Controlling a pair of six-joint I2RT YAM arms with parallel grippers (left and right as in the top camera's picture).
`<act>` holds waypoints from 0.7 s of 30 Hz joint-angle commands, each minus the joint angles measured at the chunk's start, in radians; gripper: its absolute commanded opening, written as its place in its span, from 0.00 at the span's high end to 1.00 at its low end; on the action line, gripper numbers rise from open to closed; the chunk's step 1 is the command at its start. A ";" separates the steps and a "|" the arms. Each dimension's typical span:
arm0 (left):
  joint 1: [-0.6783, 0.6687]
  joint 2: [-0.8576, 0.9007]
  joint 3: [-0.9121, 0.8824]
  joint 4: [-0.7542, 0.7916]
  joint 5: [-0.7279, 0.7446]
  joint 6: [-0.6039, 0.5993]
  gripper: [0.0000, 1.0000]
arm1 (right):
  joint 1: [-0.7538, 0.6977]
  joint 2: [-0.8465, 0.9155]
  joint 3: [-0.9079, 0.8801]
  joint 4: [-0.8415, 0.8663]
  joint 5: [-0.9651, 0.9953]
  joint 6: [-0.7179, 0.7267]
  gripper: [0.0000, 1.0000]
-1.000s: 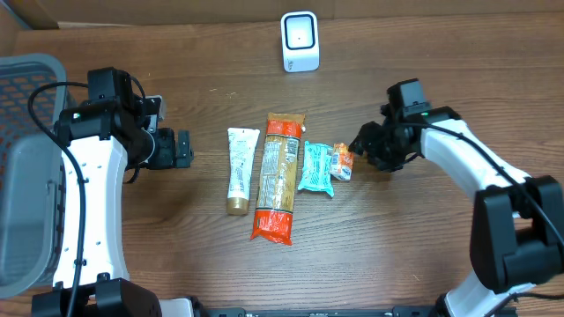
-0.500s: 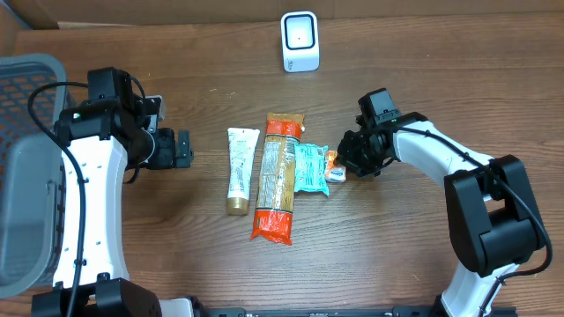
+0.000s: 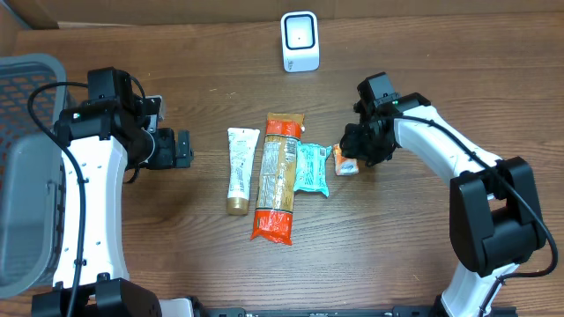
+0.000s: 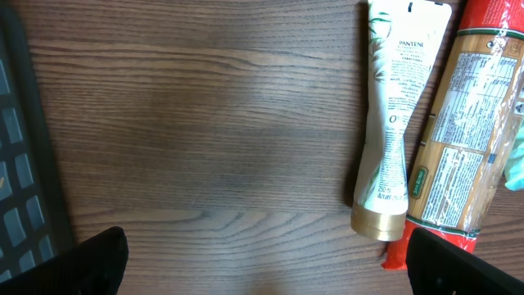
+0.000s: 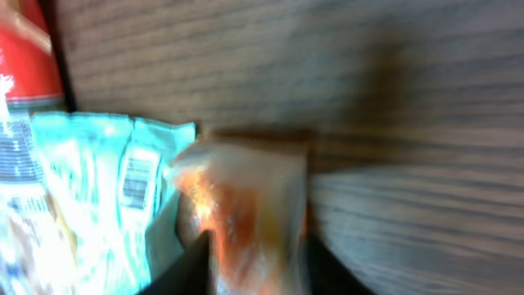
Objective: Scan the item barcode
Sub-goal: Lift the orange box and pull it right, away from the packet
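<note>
A small orange packet [image 3: 345, 161] lies right of a teal packet [image 3: 313, 168], a long orange-and-tan pack [image 3: 279, 176] and a white tube [image 3: 239, 170]. The white barcode scanner [image 3: 300, 40] stands at the back centre. My right gripper [image 3: 357, 150] is down on the orange packet. In the right wrist view the orange packet [image 5: 254, 205] sits blurred between my right gripper's [image 5: 258, 270] dark fingers, beside the teal packet [image 5: 90, 188]; whether they clamp it is unclear. My left gripper [image 3: 181, 148] hovers open left of the tube, with the tube [image 4: 393, 123] ahead of its fingers and nothing in my left gripper [image 4: 266, 262].
A grey mesh basket [image 3: 26, 176] stands at the table's left edge, its rim [image 4: 16, 164] showing in the left wrist view. The long pack [image 4: 467, 139] lies against the tube's right side. Bare wood lies between the left gripper and the tube.
My right gripper went left onto the orange packet, then shifted slightly right and back with the packet following. The teal packet was nudged against the long pack. The left arm has not moved.
</note>
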 commanded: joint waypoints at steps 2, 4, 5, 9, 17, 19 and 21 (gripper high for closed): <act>-0.002 0.002 -0.003 0.000 0.000 0.019 0.01 | -0.012 -0.013 0.016 -0.004 0.052 -0.069 0.41; -0.002 0.002 -0.003 0.000 0.000 0.019 0.00 | -0.035 -0.013 0.005 -0.004 0.037 -0.071 0.40; -0.002 0.002 -0.003 0.000 0.000 0.019 0.00 | -0.050 -0.013 -0.002 -0.003 0.018 -0.076 0.40; -0.002 0.002 -0.003 0.000 0.000 0.019 0.01 | -0.120 -0.011 -0.017 0.004 -0.134 -0.148 0.40; -0.002 0.002 -0.003 0.000 0.000 0.019 0.00 | -0.163 -0.006 -0.095 0.085 -0.258 -0.201 0.45; -0.002 0.002 -0.003 0.000 0.000 0.019 0.00 | -0.161 -0.001 -0.116 0.107 -0.268 -0.201 0.47; -0.002 0.002 -0.003 0.000 0.000 0.019 0.01 | -0.161 0.000 -0.138 0.135 -0.301 -0.201 0.50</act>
